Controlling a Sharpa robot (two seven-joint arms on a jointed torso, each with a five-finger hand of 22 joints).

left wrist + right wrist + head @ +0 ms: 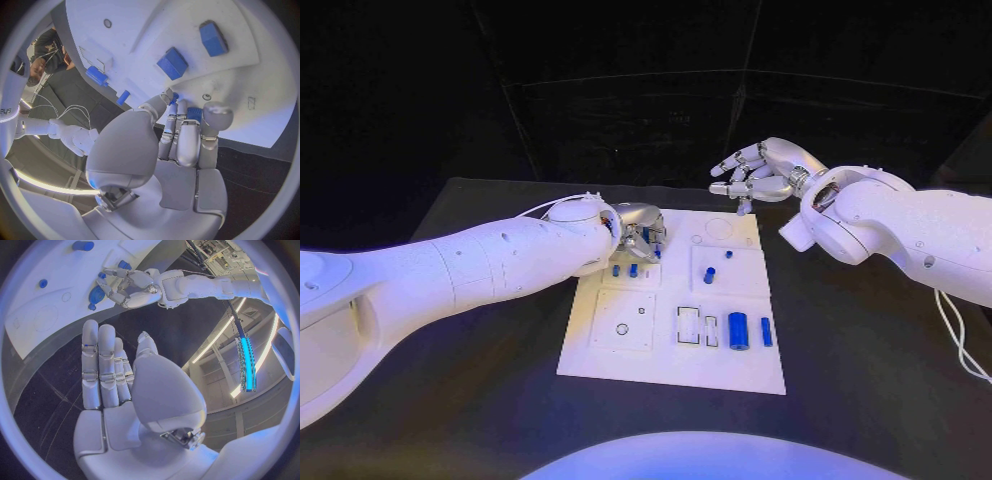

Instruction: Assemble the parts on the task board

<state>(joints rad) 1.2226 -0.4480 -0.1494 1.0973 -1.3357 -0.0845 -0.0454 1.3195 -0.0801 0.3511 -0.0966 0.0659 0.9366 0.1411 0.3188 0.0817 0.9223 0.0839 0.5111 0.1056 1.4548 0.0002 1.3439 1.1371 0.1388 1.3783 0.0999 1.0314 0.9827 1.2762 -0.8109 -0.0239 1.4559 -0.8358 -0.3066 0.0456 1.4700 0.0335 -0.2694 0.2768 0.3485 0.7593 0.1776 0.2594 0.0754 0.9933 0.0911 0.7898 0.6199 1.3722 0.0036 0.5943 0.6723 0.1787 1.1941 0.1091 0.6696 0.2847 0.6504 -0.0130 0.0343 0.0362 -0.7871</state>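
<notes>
Left hand (640,236) down on task board (625,362) far-left corner, apparently pinching small blue part (194,113), upright pegs (625,269) just nearer. Right hand (759,172) released, beyond far edge.

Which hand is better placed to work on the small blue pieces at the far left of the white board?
Probably the left hand: its fingers are already down among the blue pieces there. The right hand hovers open past the board's far edge, holding nothing.
</notes>
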